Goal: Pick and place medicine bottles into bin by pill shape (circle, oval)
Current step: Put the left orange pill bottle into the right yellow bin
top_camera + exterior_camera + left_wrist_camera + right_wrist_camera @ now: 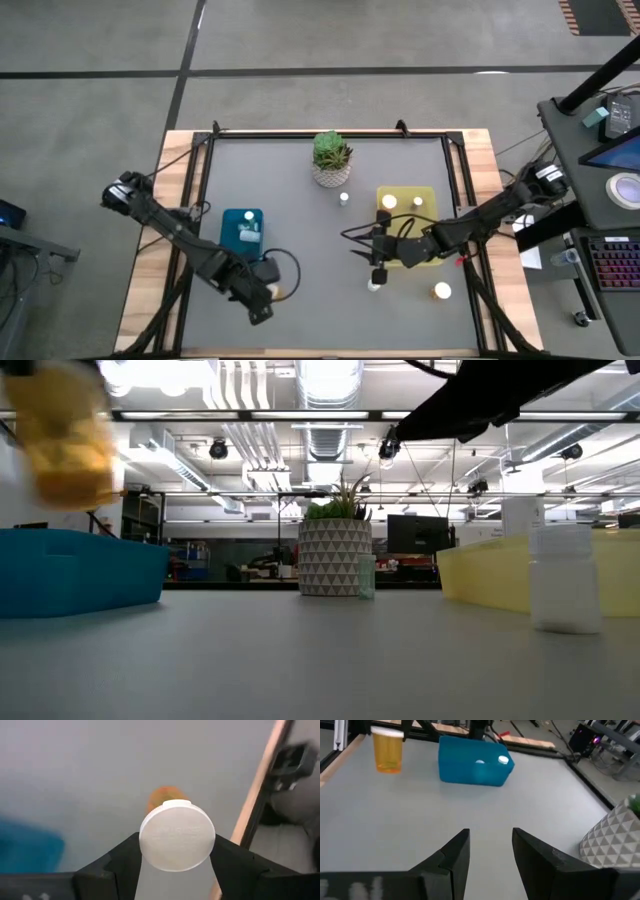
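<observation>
My left gripper (270,298) hangs near the table's front edge, shut on an amber medicine bottle (281,292) with a white cap, which shows blurred and raised in the low view (65,445). My right gripper (490,851) stands open over bare table beside the yellow bin (428,193), with nothing between its fingers. The blue bin (232,232) holds white-capped bottles. On their bases on the table stand other bottles: one (344,198) near the plant, a white one (374,285), and one (441,291) at front right. My left gripper pinches the bottle's round white cap (177,841) between its two fingers (125,857), one on either side of the rim. The fingers come steeply from above. The amber body (162,797) hangs below the cap, lifted clear of the table.
A white patterned pot with a green succulent (331,160) stands at the far middle. Two white-capped bottles (388,201) sit in the yellow bin. Cables trail by both arms. Black frame bars and wooden strips line the table's edges. Open grey surface lies between the bins.
</observation>
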